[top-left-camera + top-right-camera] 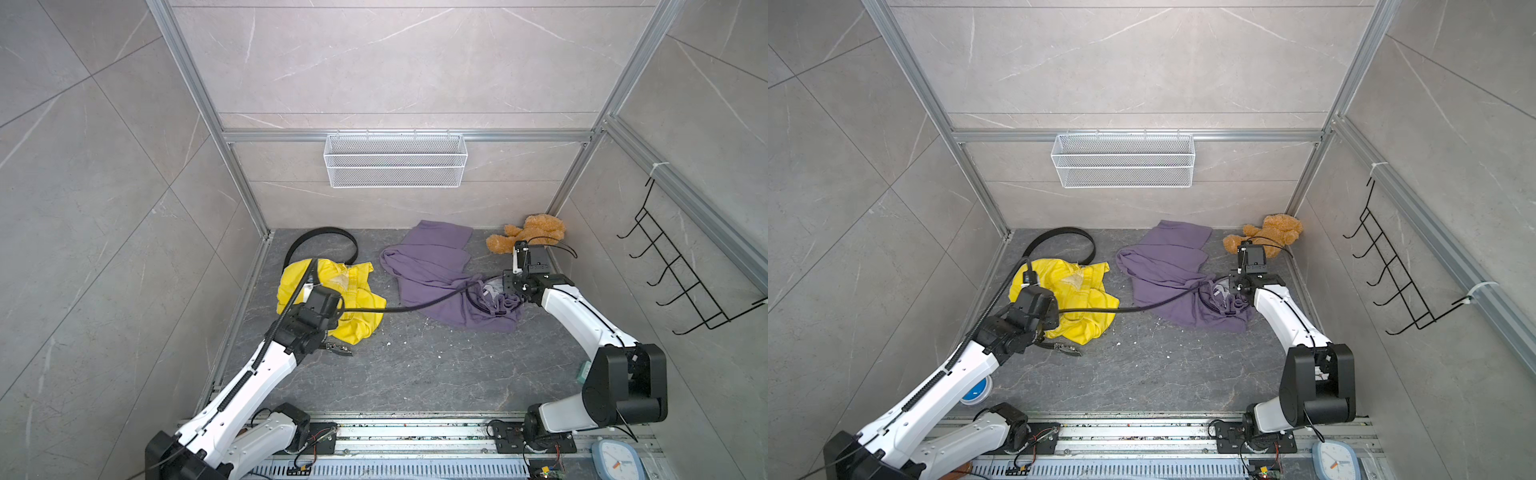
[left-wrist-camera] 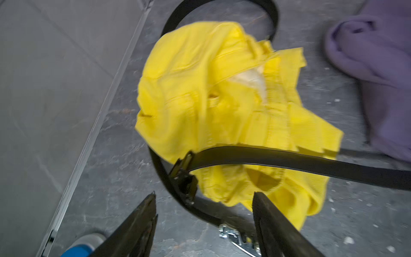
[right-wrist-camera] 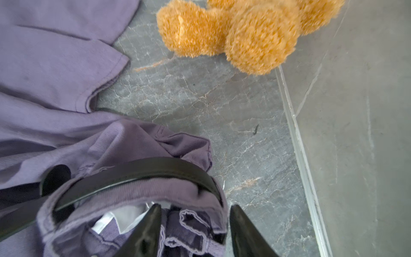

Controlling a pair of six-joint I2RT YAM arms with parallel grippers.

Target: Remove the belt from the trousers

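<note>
No brand or writing can be read. A white label (image 3: 117, 220) shows inside the waistband of the purple trousers (image 1: 432, 266), but its print is too blurred to read. The clock (image 1: 615, 459) at 5 o'clock on the front rail has hands, but its numerals are too small to read.

The belt (image 1: 415, 306) is still threaded round that waistband. From there it stretches toward 9 o'clock, crossing the near edge of the yellow trousers (image 1: 353, 291). The left wrist view shows its dark buckle (image 2: 183, 173) just ahead of the left gripper (image 2: 204, 194). That gripper's fingers are spread wide and hold nothing.

The right gripper (image 3: 195, 205) sits at the waistband, at 3 o'clock on the floor. Its fingers are partly apart with bunched purple cloth between them. I cannot tell whether they pinch it.

A second belt (image 1: 328, 230) loops at 11 o'clock behind the yellow trousers, and its silver buckle (image 2: 231, 233) lies on the floor. A teddy (image 1: 536, 232) lies in the corner at 1 o'clock.

A blue-and-white tub (image 1: 975, 390) shows in a top view and in the left wrist view. In the other top view the left arm hides it.
</note>
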